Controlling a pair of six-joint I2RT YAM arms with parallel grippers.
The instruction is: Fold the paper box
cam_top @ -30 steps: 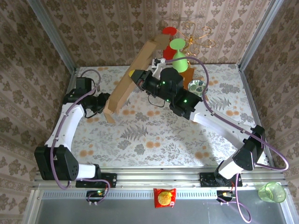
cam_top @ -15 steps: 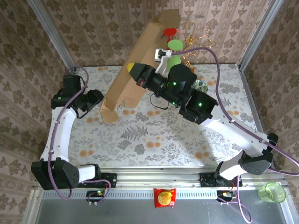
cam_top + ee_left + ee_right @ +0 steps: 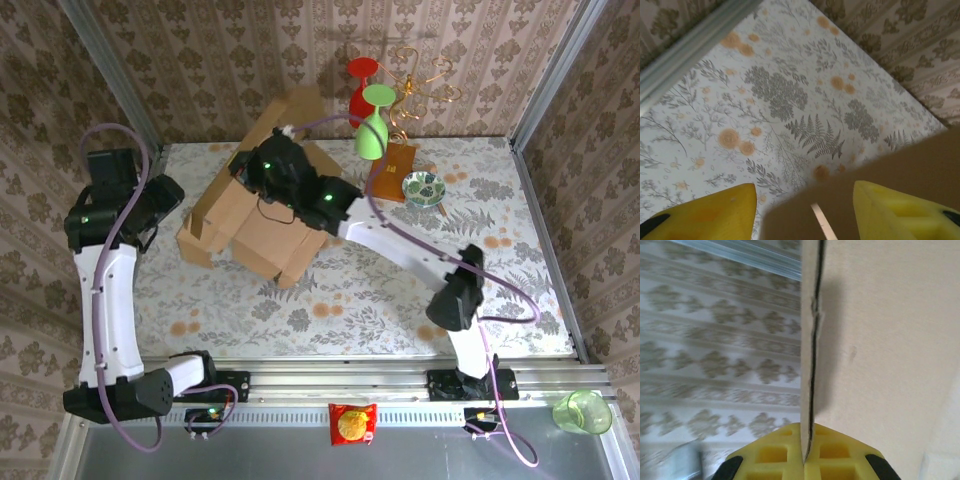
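The paper box (image 3: 265, 240), a big brown cardboard sheet with creased flaps, hangs partly folded above the flowered table, its back flap raised toward the wall. My right gripper (image 3: 243, 165) is at the box's raised back-left part. In the right wrist view its yellow fingers (image 3: 780, 455) are shut on the thin edge of a cardboard panel (image 3: 880, 340). My left gripper (image 3: 165, 200) hovers just left of the box, apart from it. Its jaws (image 3: 805, 210) stand open, and a blurred cardboard edge (image 3: 880, 170) shows between and beyond them.
A wire rack with a red and a green glass (image 3: 372, 110) stands at the back on an orange base (image 3: 398, 160). A patterned bowl (image 3: 422, 187) sits beside it. A snack packet (image 3: 352, 422) and a green cup (image 3: 582, 410) lie off the table in front.
The right arm has swung the box down and to the left, still holding it up at a tilt. The left arm has pulled back leftward and its jaws have widened.
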